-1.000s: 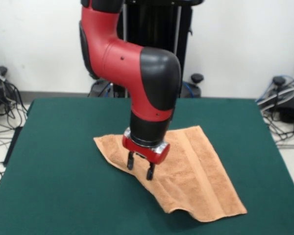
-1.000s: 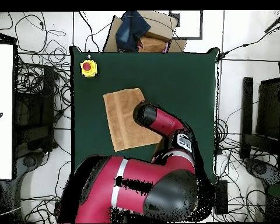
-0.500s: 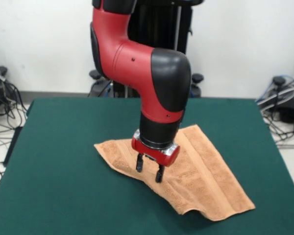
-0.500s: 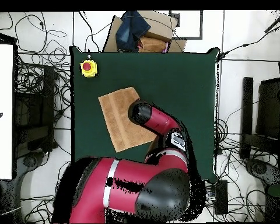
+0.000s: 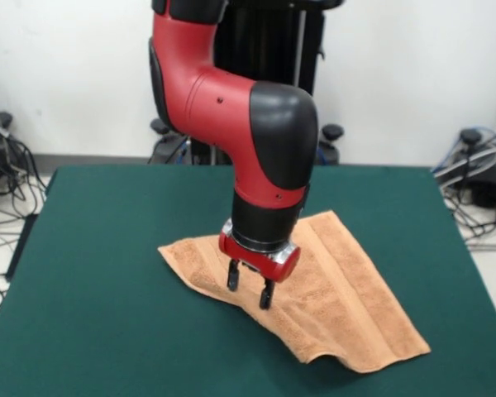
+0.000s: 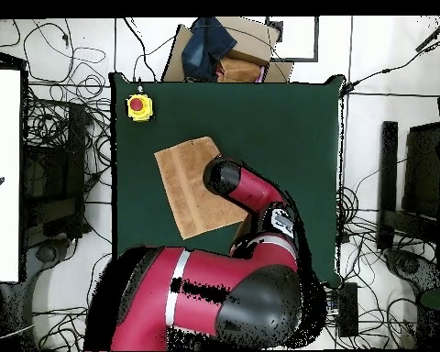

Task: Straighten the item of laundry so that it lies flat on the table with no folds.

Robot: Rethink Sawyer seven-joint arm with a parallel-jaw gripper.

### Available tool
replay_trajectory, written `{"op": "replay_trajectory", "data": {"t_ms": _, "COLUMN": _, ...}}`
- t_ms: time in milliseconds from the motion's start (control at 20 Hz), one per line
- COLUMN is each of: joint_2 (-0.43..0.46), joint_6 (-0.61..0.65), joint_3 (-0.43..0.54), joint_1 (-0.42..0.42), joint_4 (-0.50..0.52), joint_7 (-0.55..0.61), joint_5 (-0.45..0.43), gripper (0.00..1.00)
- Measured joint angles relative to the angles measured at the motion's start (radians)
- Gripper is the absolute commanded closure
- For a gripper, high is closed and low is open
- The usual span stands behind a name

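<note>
Now gripper (image 5: 247, 293) hangs spread above the towel (image 5: 331, 298), one corner lifted

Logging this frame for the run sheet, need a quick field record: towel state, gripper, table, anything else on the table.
towel: peach-orange towel, spread out at a slant, near edge lifted in a ripple, not fully flat
gripper: gripper open, fingers pointing down at the towel's near-left edge
table: green table, towel near its middle
other: yellow box with red button at a table corner
</note>
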Motion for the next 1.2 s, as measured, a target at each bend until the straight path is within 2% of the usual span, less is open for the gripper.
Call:
{"op": "replay_trajectory", "data": {"t_ms": 400, "joint_2": -0.015, "joint_6": 0.000, "joint_3": -0.002, "joint_1": 0.023, "joint_4": 0.034, "joint_7": 0.011, "joint_5": 0.045, "gripper": 0.00}}
{"op": "replay_trajectory", "data": {"t_ms": 850, "joint_2": -0.012, "joint_6": 0.000, "joint_3": -0.006, "joint_1": 0.131, "joint_4": 0.053, "joint_7": 0.067, "joint_5": 0.168, "gripper": 0.00}}
{"op": "replay_trajectory", "data": {"t_ms": 1200, "joint_2": 0.000, "joint_6": 0.000, "joint_3": -0.006, "joint_1": 0.169, "joint_4": 0.053, "joint_7": 0.079, "joint_5": 0.219, "gripper": 0.00}}
